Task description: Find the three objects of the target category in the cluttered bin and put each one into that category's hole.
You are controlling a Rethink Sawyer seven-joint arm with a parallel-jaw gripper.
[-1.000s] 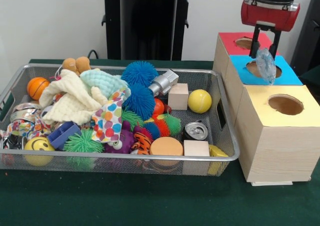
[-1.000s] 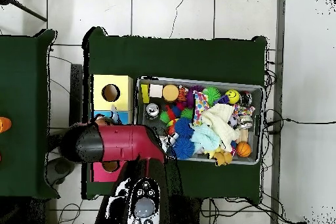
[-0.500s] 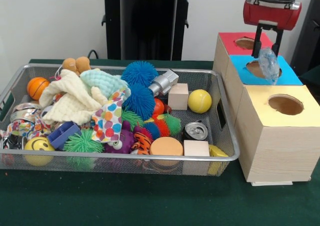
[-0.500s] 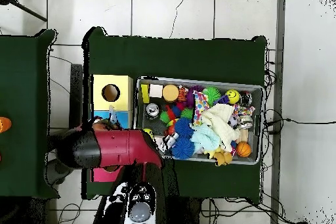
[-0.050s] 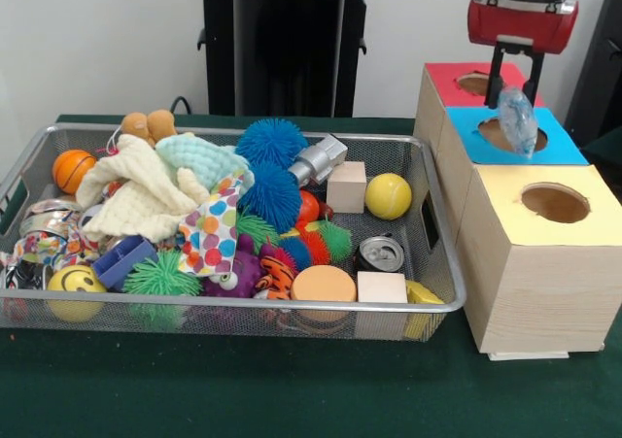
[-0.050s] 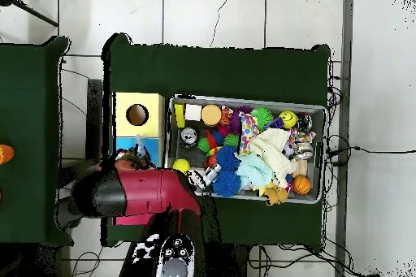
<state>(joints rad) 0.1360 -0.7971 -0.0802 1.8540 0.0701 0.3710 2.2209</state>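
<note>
My gripper [image 5: 513, 96] hangs at the right, above the blue-topped box [image 5: 569, 147]. It is shut on a crumpled clear plastic piece [image 5: 515, 122], which dangles just over that box's round hole. A red-topped box [image 5: 447, 77] stands behind the blue one, and a yellow-topped box [image 5: 554, 203] with an open hole stands in front. In the overhead view the red arm [image 6: 142, 192] covers the red box, and the plastic piece [image 6: 140, 150] shows over the blue box [image 6: 128, 145]. The wire bin [image 5: 428, 263] holds the clutter.
The bin holds spiky balls [image 5: 271, 143], a yellow ball [image 5: 388, 195], a dented can [image 5: 379, 253], wooden blocks [image 5: 346, 185], cloths [image 5: 136, 200], a small basketball [image 5: 72, 169] and a silver cylinder [image 5: 319, 159]. Green cloth covers the table [image 5: 292, 389].
The gripper with the plastic piece has shifted slightly over the blue box and sits at the same height. In the overhead view the arm's body has drawn back toward the base, uncovering the yellow ball.
</note>
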